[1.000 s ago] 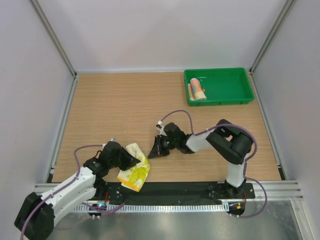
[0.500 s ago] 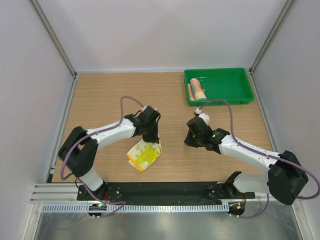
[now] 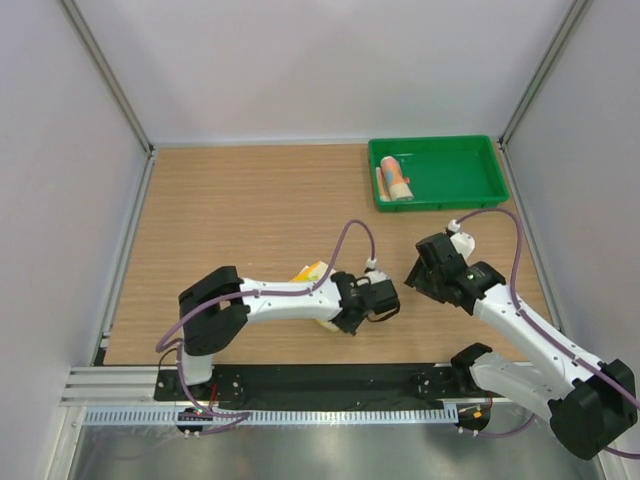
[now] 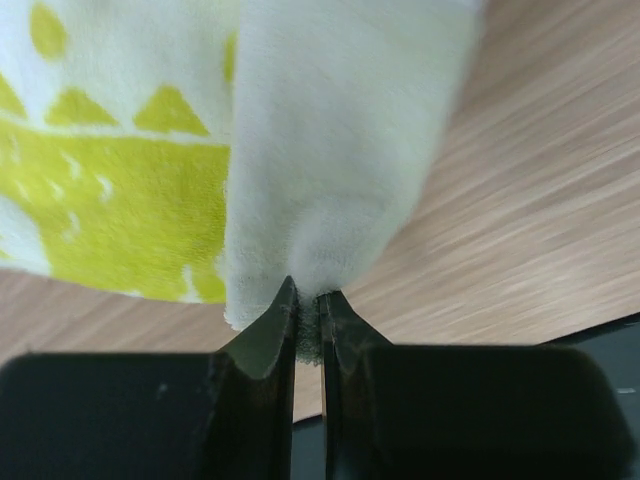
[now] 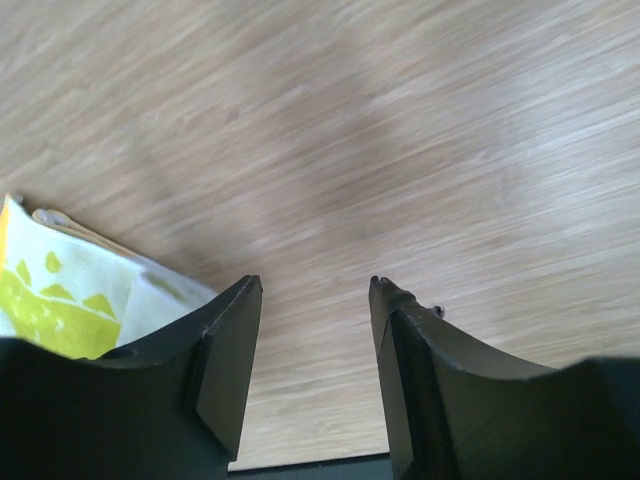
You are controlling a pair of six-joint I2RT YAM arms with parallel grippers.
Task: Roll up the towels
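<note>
Up at the far right of the table [image 3: 240, 210], the green tray [image 3: 455, 175] holds 1 towel. It is the blue towel [image 3: 396, 178], a short roll with its orange-pink side showing, lying at the tray's left end. The yellow towel [image 4: 100, 190] is outside the tray, on the wood near the front edge. In the top view it is mostly hidden under the left arm, with only 2 small bits showing beside the forearm.

The left wrist view gives what the top view cannot. The left gripper [image 4: 305, 300] is pinched almost closed on a fold of the yellow towel's white side, and the patterned side spreads off to the left.

The right gripper [image 5: 312, 290] has its fingers apart with nothing between them. It is over bare wood, well apart from the tray. Its own view catches a corner of the yellow towel at lower left, just beside one finger.
</note>
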